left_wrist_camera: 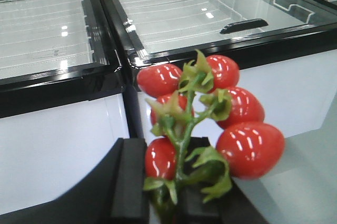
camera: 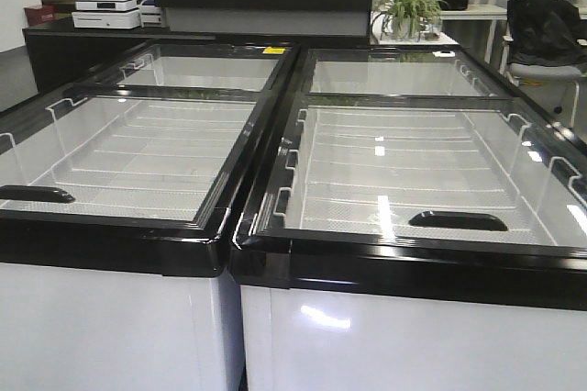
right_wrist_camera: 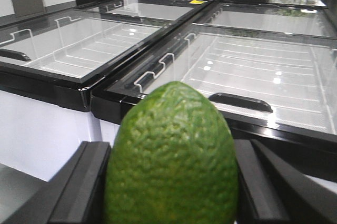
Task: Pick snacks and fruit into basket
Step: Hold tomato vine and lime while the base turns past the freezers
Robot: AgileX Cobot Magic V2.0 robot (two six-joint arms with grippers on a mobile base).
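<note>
Fruit in both tools: right tool [right_wrist_camera: 171, 182] clamps a green avocado [right_wrist_camera: 172, 158] between its fingers; left tool [left_wrist_camera: 160, 182] grips a tomato cluster [left_wrist_camera: 205, 113] by the stem. Beyond, two closed glass-lidded freezers [camera: 385, 161] stand edge to edge, black rims touching.

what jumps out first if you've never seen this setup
Each wrist camera is filled by the fruit its gripper holds: a cluster of glossy red tomatoes on a green stem in the left gripper, and a bumpy green avocado in the right gripper. Behind them stand two glass-lidded chest freezers, side by side.
</note>
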